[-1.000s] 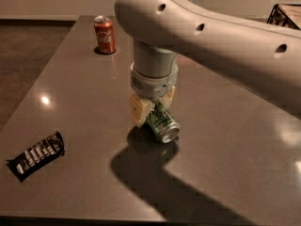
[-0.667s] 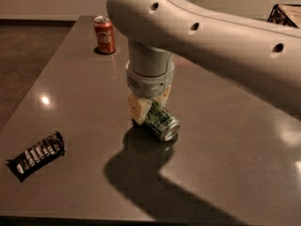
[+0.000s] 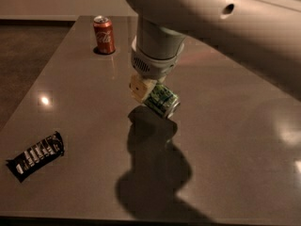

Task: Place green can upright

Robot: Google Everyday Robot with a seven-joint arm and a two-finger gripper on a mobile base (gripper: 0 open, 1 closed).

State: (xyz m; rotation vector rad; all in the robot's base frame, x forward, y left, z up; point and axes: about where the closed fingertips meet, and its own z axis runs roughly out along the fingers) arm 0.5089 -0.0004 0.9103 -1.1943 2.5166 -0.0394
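The gripper point(image 3: 147, 93) hangs from the big pale arm point(image 3: 221, 18) over the middle of the table point(image 3: 244, 164), and its cream fingers point(image 3: 139, 87) are clamped on the green can point(image 3: 162, 100). The can is tilted, its silver end pointing down and to the right. It hangs above its own dark shadow point(image 3: 151, 126), and the low rim is clear of the table. Nothing else props the can at that angle, so the grip must be carrying it.

The can is not yet upright, so the turn and the set-down remain to be done, and that is where the risk lies.

- The fingers hold the can near one end rather than around its middle (as far as this view shows). As the wrist turns, the smooth metal could slip or swing in the grip.
- If the can is let go while leaning, it will tip and roll on the glossy table, which has no edge to stop it.
- If it is lowered while tilted, the low rim would catch first and could lever the can out of the fingers.
- Squeezing too hard could dent the thin wall.

The red cola can point(image 3: 104, 34) stands well apart at the far end and the snack bar point(image 3: 36, 155) lies well apart at the near left, so neither looks likely to be hit.
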